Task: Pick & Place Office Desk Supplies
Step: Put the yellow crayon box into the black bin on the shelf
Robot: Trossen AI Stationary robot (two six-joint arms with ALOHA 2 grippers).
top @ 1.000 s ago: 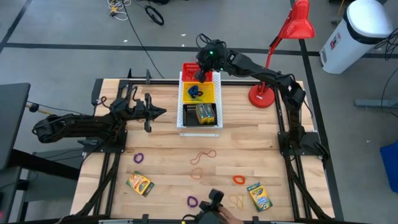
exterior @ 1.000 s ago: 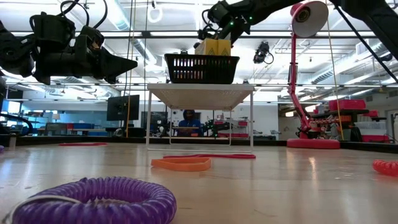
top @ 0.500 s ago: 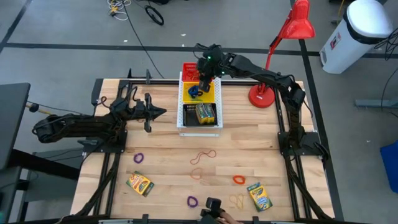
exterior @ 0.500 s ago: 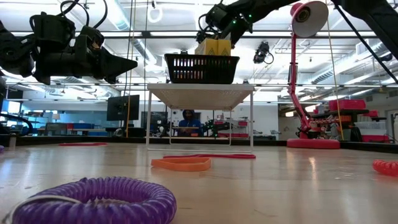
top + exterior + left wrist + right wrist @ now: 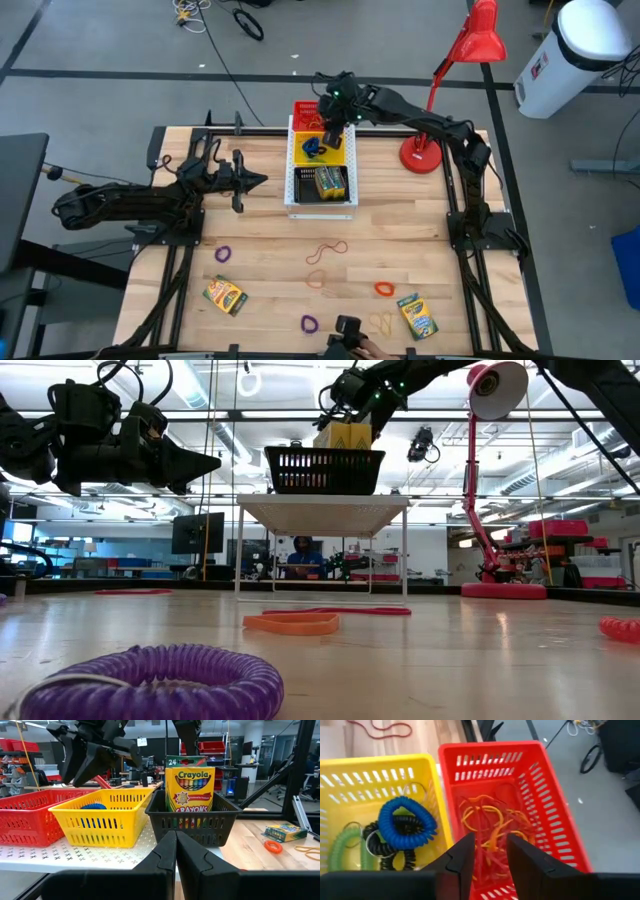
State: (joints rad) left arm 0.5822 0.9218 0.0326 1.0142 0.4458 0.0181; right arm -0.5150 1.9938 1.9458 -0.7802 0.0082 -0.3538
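On the white perforated board stand a red basket [image 5: 530,780] with orange and red rubber bands [image 5: 487,822], a yellow basket [image 5: 350,770] with blue, black and green coil loops [image 5: 402,822], and a black basket [image 5: 200,820] in which a crayon box [image 5: 189,787] stands upright. My right gripper [image 5: 490,840] hovers open above the red basket's edge [image 5: 330,115] that borders the yellow basket and touches nothing. My left gripper [image 5: 176,850] waits shut, in the air left of the baskets [image 5: 258,180]. Two crayon boxes [image 5: 226,295] [image 5: 417,316], loops and rubber bands [image 5: 326,250] lie flat on the table.
The red desk lamp's base [image 5: 421,153] stands just right of the baskets, and its head reaches past the far edge. Purple loops [image 5: 222,254] [image 5: 309,324] and an orange loop [image 5: 384,289] lie toward the near edge. A person's hand [image 5: 350,338] shows at the near edge.
My right gripper has shifted a little from above the red basket toward the near edge and the yellow basket. The hand at the near edge has moved slightly. My left arm has kept still.
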